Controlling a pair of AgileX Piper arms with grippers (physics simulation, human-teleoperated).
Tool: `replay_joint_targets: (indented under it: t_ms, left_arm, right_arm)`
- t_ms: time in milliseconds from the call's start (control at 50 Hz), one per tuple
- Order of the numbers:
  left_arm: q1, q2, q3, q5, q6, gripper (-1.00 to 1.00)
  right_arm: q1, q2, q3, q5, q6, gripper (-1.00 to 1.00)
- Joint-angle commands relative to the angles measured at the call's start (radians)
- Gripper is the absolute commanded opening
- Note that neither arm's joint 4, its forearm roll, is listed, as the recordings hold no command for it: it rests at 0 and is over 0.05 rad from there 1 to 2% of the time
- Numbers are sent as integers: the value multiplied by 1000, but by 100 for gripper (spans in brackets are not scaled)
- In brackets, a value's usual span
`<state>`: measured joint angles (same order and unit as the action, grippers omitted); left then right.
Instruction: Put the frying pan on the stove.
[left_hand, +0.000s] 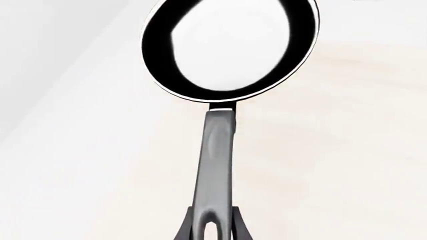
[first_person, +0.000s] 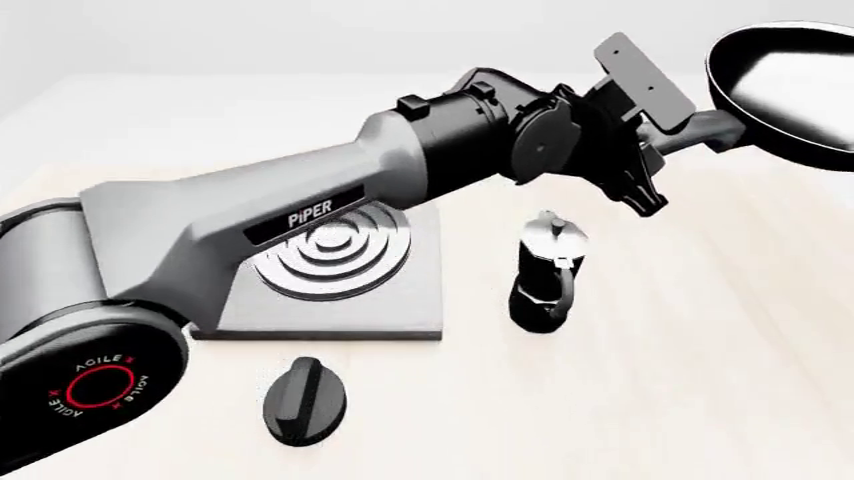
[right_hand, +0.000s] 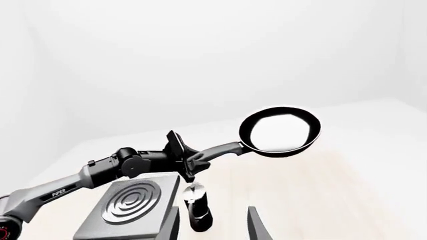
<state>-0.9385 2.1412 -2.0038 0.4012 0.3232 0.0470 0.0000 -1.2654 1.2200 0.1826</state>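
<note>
The frying pan (first_person: 787, 85) is held in the air at the far right, high above the table, tilted, its glossy inside showing. My left gripper (first_person: 678, 133) is shut on the pan's dark grey handle (left_hand: 215, 150); its fingertips (left_hand: 235, 226) clamp the handle's end. The stove (first_person: 360, 300), a grey plate with silver rings, lies at the middle left, partly hidden under my left arm. The pan is well to the right of it. In the right wrist view the pan (right_hand: 280, 131) hangs above and beyond the stove (right_hand: 143, 220). My right gripper (right_hand: 213, 227) is open and empty.
A black-and-silver moka pot (first_person: 547, 272) stands upright just right of the stove, below the left wrist. A small black oval knob (first_person: 304, 400) lies in front of the stove. My left arm (first_person: 307, 215) stretches across over the stove.
</note>
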Motion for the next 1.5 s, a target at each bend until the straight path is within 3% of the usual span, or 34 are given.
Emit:
replay_joint_targets:
  t_ms: [20,140,840,1500]
  left_arm:
    - [31,-128,74,-23,17,-100]
    - [55,-160,109,-31,17,-100]
    - [160,-456,516,-165,-34,-100]
    - [243,-661,814,-253,-72,-100]
  right_arm:
    - [-2,0,25,-1,-16,100]
    - [-2,0,26,-2,-17,100]
    - [-1,0,22,-1,-32,100]
    - [3,0,22,-2,-41,100]
